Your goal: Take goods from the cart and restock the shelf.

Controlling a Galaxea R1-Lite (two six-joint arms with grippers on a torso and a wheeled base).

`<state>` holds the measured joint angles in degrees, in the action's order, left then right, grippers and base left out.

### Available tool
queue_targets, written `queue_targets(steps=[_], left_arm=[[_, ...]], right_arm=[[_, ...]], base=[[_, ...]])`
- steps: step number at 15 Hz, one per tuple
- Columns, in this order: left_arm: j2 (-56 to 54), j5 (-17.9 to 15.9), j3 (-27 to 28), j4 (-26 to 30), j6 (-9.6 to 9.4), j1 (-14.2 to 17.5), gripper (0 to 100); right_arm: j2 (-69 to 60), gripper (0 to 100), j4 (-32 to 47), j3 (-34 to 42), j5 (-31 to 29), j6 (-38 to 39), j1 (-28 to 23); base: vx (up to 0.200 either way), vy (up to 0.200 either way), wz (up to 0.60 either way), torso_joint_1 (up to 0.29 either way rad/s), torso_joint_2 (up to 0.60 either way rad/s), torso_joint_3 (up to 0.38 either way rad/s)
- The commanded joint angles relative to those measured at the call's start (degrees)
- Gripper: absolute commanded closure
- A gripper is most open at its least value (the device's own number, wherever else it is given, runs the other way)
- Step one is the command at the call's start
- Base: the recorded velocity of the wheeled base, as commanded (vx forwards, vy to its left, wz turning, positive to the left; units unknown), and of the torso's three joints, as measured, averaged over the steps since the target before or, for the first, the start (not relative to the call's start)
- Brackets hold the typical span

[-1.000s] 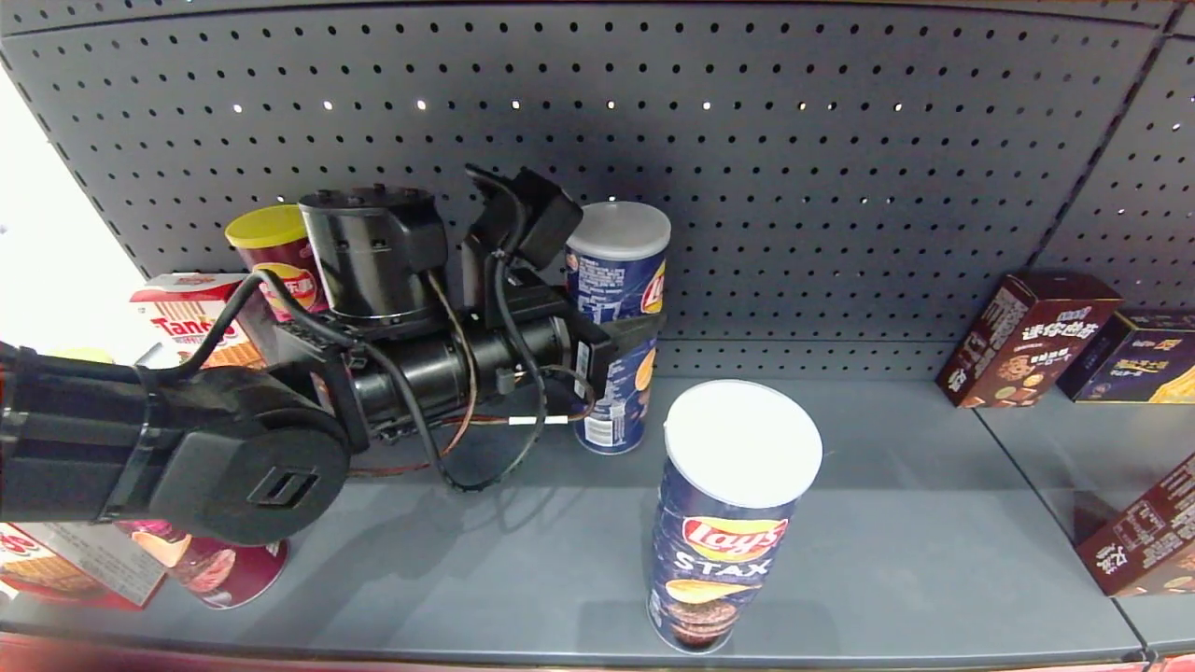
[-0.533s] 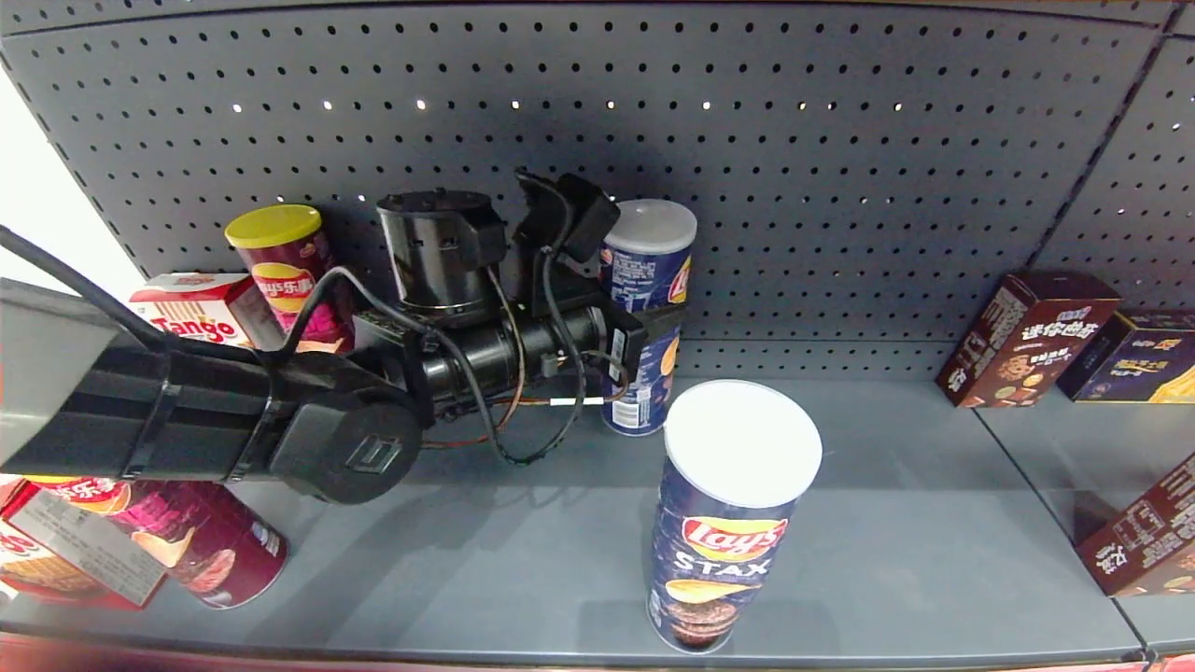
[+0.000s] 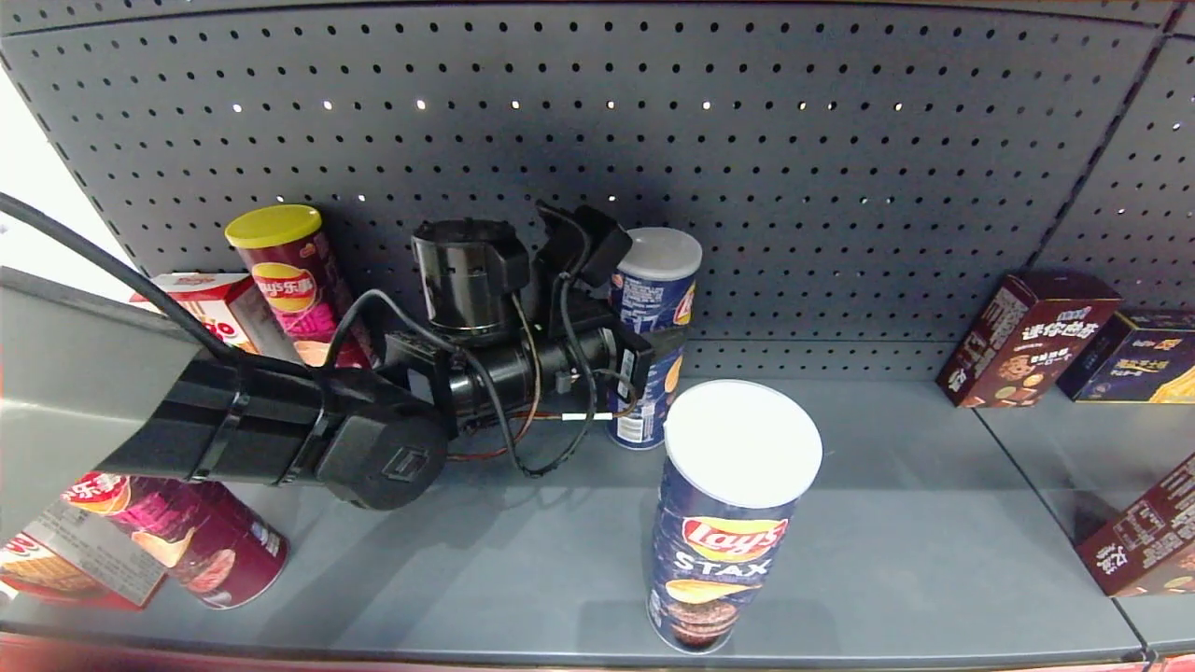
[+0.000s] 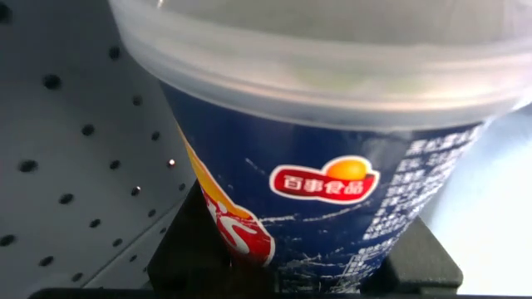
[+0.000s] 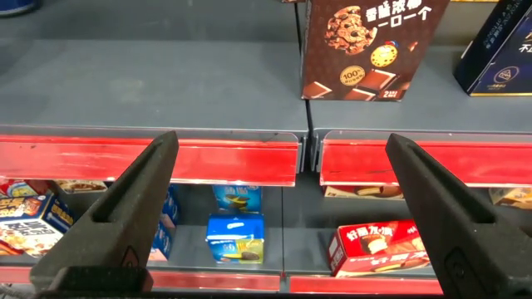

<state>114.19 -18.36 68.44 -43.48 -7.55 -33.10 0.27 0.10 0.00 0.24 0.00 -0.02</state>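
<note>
**Left hand** (image 3: 656, 359): over the last second I carried it rightward and deeper along the shelf (image 3: 934, 523), toward the pegboard (image 3: 747, 140), and the can (image 3: 644, 299) went with it. I judged the placing nearly done, with the release still to come. The hand was clamped on the can's body. The can stood upright at the back of the shelf, just beside the pegboard. I could not tell whether its base met the shelf.

**Right hand** (image 5: 283, 141): spread wide, nothing in it, facing the red rails (image 5: 208, 162) of lower tiers.

**Front can** (image 3: 728, 523): blue, white lid, upright at the shelf's front, near the held can but apart from it.

**Red can** (image 3: 285, 271): yellow lid, upright at the back left.

**Fallen can** (image 3: 196, 546): red, lying at the front left.

**Brown box** (image 3: 1022, 336): far right, against the pegboard.
</note>
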Motion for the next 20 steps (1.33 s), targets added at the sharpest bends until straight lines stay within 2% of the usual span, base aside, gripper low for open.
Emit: queue_targets(steps=[1,3,4,8,11,13,15,17,20], left_arm=[[0.68,0.08,-0.94,-0.99,0.08,-0.13,100],[1.04,0.08,-2.34,-2.48,0.08,-0.13,100],[0.95,0.08,-3.14,-2.92,0.08,-0.13,0],[0.42,0.08,-4.98,-4.68,0.08,-0.13,0],[-3.10,0.08,-11.31,-8.81,0.08,-0.13,0],[-7.49,0.25,-18.43,-9.78,0.08,0.05,0],[-10.04,0.69,-21.68,-9.78,-0.01,0.67,0],[-10.92,3.07,-23.44,-9.78,-0.01,1.54,0],[-10.92,6.67,-22.91,-9.69,0.08,1.54,0]], right_arm=[[0.08,0,-0.01,-0.09,0.02,0.00,0.02],[0.08,0,-0.01,-0.09,0.02,0.00,-0.06],[0.08,0,-0.01,0.00,0.02,0.00,0.02],[0.08,0,-0.01,0.00,0.02,0.00,0.02],[0.08,0,-0.01,0.00,0.02,0.00,0.02],[0.08,0,-0.01,0.00,0.02,0.00,0.02],[0.08,0,-0.01,0.00,0.02,0.00,0.02],[0.08,0,-0.01,0.00,0.02,0.00,0.02],[0.08,0,-0.01,0.00,0.02,0.00,0.02]], base=[[0.000,0.000,0.00,0.000,0.00,0.000],[0.000,0.000,0.00,0.000,0.00,0.000],[0.000,0.000,0.00,0.000,0.00,0.000],[0.000,0.000,0.00,0.000,0.00,0.000],[0.000,0.000,0.00,0.000,0.00,0.000],[0.000,0.000,0.00,0.000,0.00,0.000],[0.000,0.000,0.00,0.000,0.00,0.000],[0.000,0.000,0.00,0.000,0.00,0.000],[0.000,0.000,0.00,0.000,0.00,0.000]])
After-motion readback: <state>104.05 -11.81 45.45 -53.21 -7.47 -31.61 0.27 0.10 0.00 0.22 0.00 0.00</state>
